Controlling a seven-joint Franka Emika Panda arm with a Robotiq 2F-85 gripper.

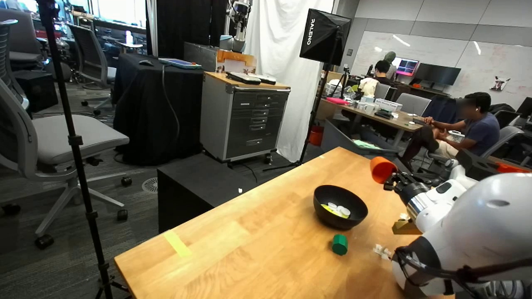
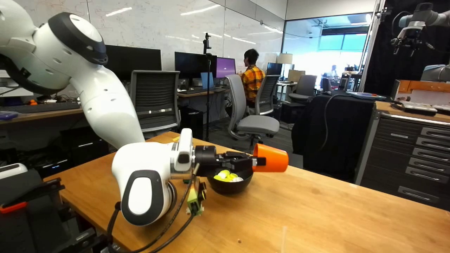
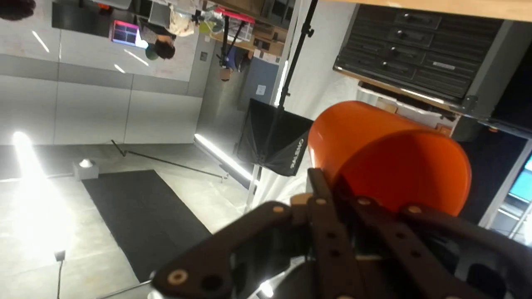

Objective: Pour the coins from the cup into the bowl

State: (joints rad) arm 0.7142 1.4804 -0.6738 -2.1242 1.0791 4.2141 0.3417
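The table [image 1: 249, 241] runs past my sight, the black bowl [image 2: 230, 189] in from its long edge, part-hidden in an exterior view behind the gripper [image 2: 260, 161], which pinches the tipped orange cup [image 2: 276, 160] aloft, and in the bowl lie white coins [image 1: 343, 210] amid yellow I can't make out.

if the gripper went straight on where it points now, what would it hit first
Past the orange cup it holds, the gripper would probably clear the table and first meet the black softbox light, or else the white curtain; the wrist view leaves the exact line and depth unclear.
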